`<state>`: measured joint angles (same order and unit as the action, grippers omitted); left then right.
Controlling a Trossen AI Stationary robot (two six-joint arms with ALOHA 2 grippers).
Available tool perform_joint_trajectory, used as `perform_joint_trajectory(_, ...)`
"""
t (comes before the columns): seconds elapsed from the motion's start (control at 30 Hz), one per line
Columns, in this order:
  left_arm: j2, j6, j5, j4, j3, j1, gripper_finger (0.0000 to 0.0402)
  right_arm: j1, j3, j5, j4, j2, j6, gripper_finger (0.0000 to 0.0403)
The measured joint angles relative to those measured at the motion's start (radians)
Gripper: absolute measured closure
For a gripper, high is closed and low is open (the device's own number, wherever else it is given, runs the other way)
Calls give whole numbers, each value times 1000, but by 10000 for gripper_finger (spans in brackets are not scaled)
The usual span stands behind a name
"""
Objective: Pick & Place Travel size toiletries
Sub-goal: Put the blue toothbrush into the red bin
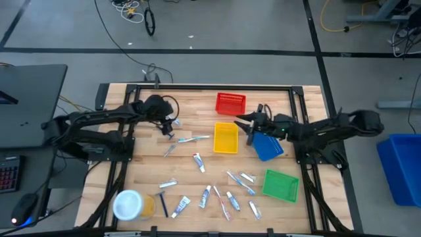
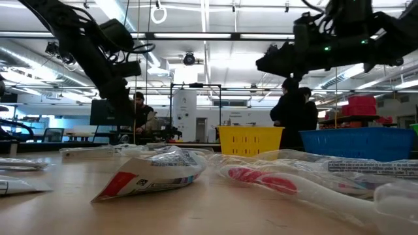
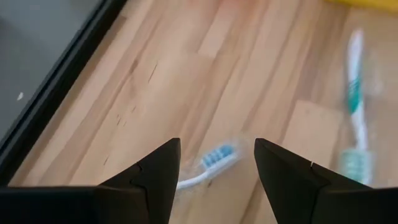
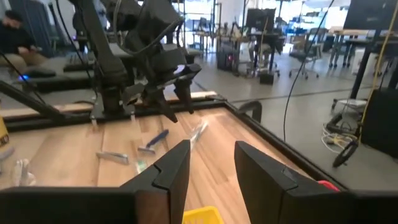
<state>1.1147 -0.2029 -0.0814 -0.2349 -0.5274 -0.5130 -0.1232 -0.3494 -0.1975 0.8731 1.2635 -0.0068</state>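
Observation:
The travel size toiletries lie loose on the wooden table: a green-marked toothbrush (image 1: 194,139), a white tube (image 1: 198,161) and a cluster of tubes and packets (image 1: 227,194) near the front edge. My left gripper (image 1: 171,131) hangs open above the table's left middle. A blue-bristled toothbrush (image 3: 214,163) lies flat on the wood below the gap between its fingers, untouched. My right gripper (image 1: 245,125) is held level and open between the yellow tray (image 1: 225,138) and the blue tray (image 1: 268,146), with nothing between its fingers (image 4: 177,163).
A red tray (image 1: 230,103) stands at the far edge and a green tray (image 1: 280,185) at the near right. A large white-topped yellow tub (image 1: 130,204) sits at the near left corner. Bare wood lies at the far left. People stand in the room beyond the table (image 2: 294,111).

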Motion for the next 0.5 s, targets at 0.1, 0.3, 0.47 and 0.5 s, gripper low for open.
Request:
perform_joint_trajectory(0.1,35,-66,1,-1,-1,-23,186,-9,-39,0,0,70,0,268)
perform_joint_trajectory(0.3,86,-148,49,-5,-3,-67,187,-51,-94,0,-2,179,3,265)
perform_joint_trajectory(0.47,151,-207,49,8,-3,-100,187,-94,-126,-1,-1,223,3,255)
perform_joint_trajectory(0.5,169,-219,49,15,-3,-105,187,-101,-134,-1,0,230,3,251)
